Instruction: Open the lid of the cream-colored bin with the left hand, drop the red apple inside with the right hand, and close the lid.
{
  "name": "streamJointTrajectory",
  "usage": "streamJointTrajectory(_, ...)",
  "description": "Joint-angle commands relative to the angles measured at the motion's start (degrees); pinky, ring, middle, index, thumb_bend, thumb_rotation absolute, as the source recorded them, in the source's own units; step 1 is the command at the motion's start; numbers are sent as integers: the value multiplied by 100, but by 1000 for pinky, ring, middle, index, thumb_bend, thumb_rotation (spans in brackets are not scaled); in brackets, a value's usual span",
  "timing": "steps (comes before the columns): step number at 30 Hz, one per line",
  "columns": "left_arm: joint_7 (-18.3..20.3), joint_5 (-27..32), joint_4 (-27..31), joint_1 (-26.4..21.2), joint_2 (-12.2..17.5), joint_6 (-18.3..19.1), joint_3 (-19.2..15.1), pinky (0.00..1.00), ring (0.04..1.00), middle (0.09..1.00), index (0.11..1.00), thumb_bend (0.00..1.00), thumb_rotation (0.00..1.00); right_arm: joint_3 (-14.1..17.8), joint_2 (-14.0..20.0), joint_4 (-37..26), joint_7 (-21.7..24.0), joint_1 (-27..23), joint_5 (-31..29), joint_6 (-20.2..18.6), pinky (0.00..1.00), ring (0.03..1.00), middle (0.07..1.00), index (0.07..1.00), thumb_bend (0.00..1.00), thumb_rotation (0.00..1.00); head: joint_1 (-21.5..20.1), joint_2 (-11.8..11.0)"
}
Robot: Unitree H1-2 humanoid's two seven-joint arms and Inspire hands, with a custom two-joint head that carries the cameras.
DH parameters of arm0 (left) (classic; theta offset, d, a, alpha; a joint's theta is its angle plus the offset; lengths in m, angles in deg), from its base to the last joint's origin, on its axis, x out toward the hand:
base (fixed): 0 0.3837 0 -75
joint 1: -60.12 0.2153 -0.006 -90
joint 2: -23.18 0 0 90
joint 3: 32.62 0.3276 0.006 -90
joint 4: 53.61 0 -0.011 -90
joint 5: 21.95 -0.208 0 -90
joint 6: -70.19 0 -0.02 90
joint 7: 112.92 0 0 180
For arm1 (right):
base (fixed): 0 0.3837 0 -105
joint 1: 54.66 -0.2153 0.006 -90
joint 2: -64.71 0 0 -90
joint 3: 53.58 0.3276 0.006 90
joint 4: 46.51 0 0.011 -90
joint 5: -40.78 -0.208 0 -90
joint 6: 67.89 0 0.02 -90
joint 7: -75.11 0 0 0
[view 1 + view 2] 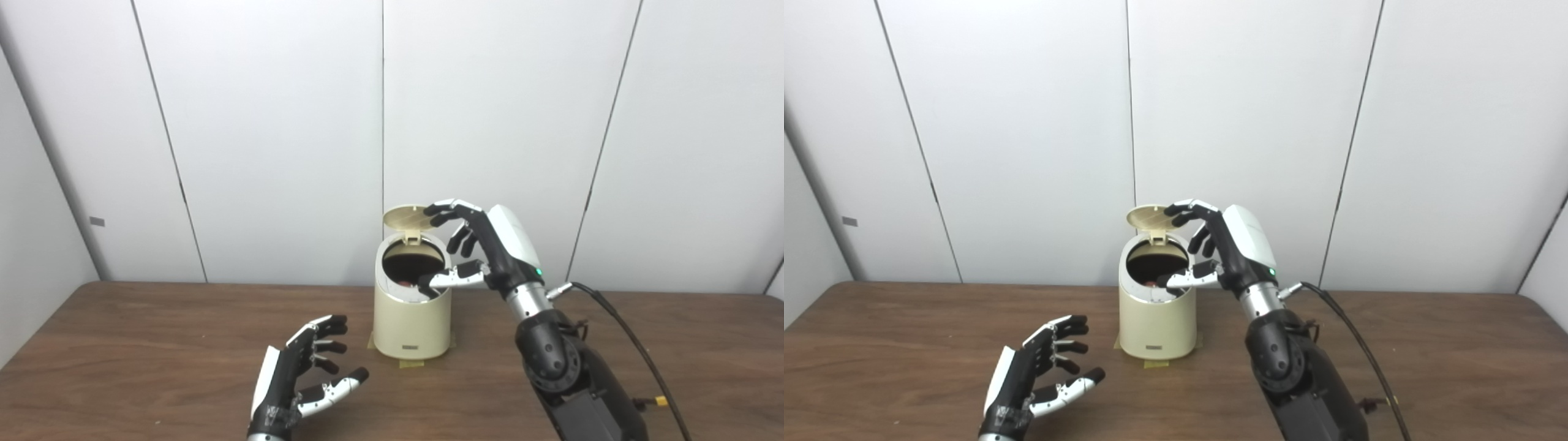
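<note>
The cream-colored bin [410,324] stands on the table's middle with its round lid [407,217] tipped up at the back. A bit of the red apple [1152,283] shows low inside the dark opening. My right hand [474,248] is open just right of the rim, its upper fingers [442,210] touching the lid's edge and its thumb reaching over the opening; it holds nothing. Left of the bin, my left hand [306,373] is open and hovers low over the table, apart from the bin.
The brown wooden table [153,343] runs wide to both sides. Tape strips [411,364] fix the bin's base. A black cable [637,349] trails from my right forearm across the right side. White wall panels close the back.
</note>
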Motion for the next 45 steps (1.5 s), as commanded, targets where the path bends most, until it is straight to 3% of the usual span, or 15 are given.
streamJointTrajectory(1,-19,-47,27,-33,54,-162,5,520,664,755,768,670,65,179,185,-505,39,-52,-144,153,276,374,624,678,814,94,-1,0)
streamJointTrajectory(4,4,-34,23,-36,55,-138,14,512,658,753,769,670,64,441,312,-933,219,293,-604,284,280,389,630,686,809,117,-14,-10)
streamJointTrajectory(10,19,-19,6,-63,76,-158,8,514,662,755,769,671,46,883,546,-1488,670,1287,-1880,744,376,543,713,757,782,182,-18,0)
streamJointTrajectory(14,30,-19,7,-74,102,-166,9,518,664,754,769,677,62,1016,462,-1593,822,2040,-2480,973,434,592,766,784,812,188,-9,9)
streamJointTrajectory(17,56,9,30,-72,121,-166,6,515,658,749,767,670,48,1052,353,-1666,923,2364,-2821,1010,436,609,798,806,817,151,52,26)
streamJointTrajectory(20,75,6,102,-63,134,-147,13,521,661,749,766,668,50,1173,197,-1615,844,2629,-2963,1282,453,619,818,851,782,147,94,67)
streamJointTrajectory(25,110,9,201,-42,150,-170,19,528,665,749,773,665,66,1346,90,-1384,900,2755,-3258,1635,478,614,811,866,756,155,92,82)
streamJointTrajectory(29,181,28,385,-17,180,-157,3,550,685,764,781,660,83,1344,77,-1382,953,2793,-3318,1493,490,610,793,829,790,190,113,78)
streamJointTrajectory(34,341,132,939,-50,290,195,-83,606,748,801,804,681,139,1314,116,-1452,1005,2814,-3238,1366,479,604,792,816,793,168,162,62)
streamJointTrajectory(39,664,79,1409,-529,617,711,-103,618,794,860,904,730,176,1303,114,-1486,1017,2819,-3094,1271,495,604,784,802,788,177,103,35)
streamJointTrajectory(45,790,-336,1393,-1280,911,937,22,624,846,915,952,756,206,1281,56,-1494,987,2785,-2932,1252,493,602,773,790,751,124,46,5)
